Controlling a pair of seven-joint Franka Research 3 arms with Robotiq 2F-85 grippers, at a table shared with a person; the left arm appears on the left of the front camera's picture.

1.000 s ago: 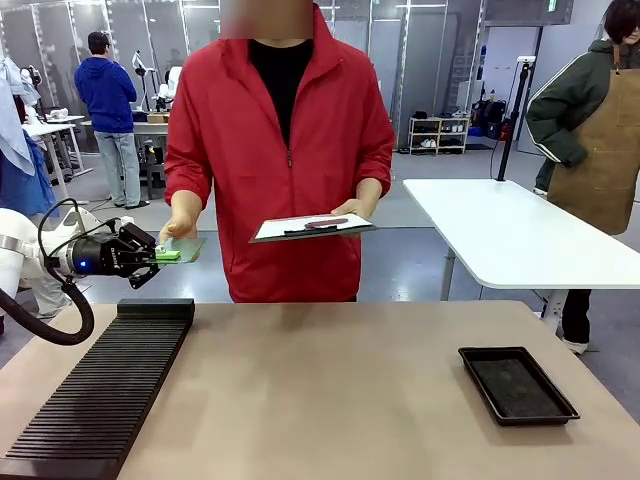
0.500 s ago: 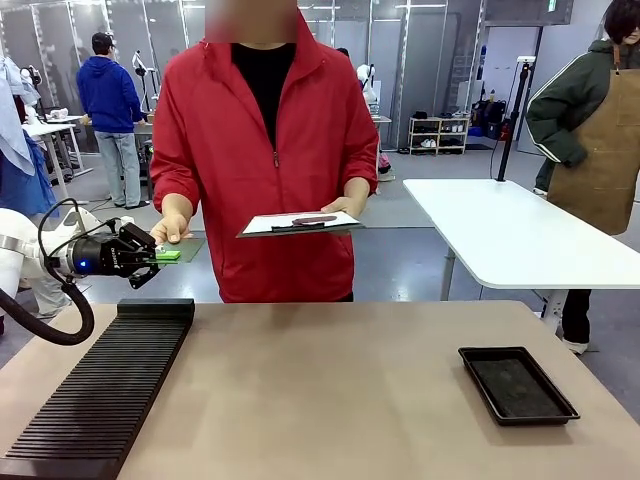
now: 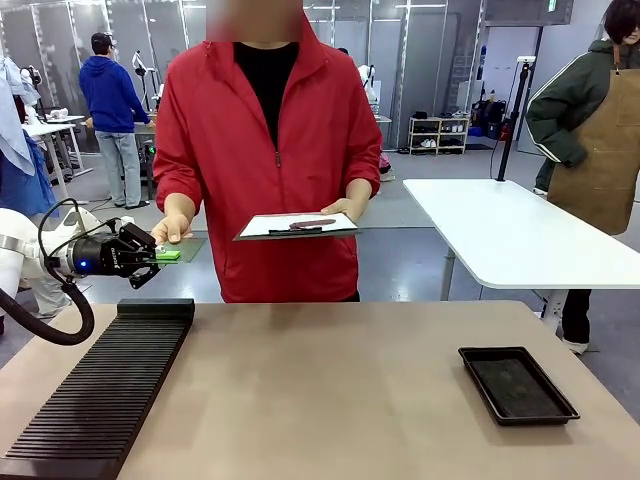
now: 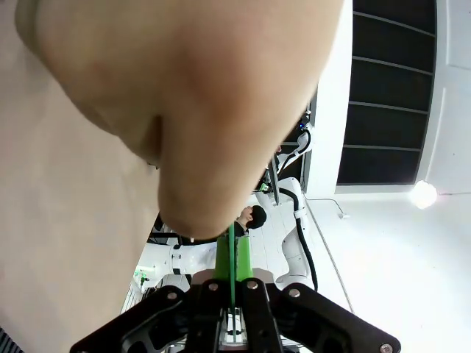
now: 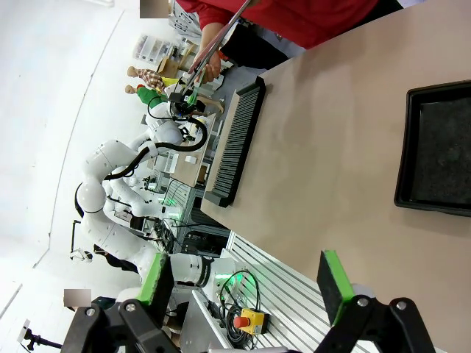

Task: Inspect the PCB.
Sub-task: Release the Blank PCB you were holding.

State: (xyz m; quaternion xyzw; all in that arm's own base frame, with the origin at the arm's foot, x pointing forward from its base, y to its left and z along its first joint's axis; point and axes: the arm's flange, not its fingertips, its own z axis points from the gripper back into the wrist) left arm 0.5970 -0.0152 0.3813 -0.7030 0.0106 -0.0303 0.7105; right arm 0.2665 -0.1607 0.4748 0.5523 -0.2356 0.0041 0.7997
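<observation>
Nearest, the right gripper [image 5: 246, 285] stands with its green-padded fingers wide apart. The tan table [image 3: 330, 390] bears a long black ribbed rack [image 3: 100, 390] at left and a shallow black tray [image 3: 517, 384] at right. Past its far left corner, the left gripper [image 3: 165, 256] is clamped on the thin flat green PCB [image 3: 190, 248], held level in the air. The person's hand [image 3: 172, 230] touches its far edge. A white clipboard [image 3: 297, 225] is held up beyond.
</observation>
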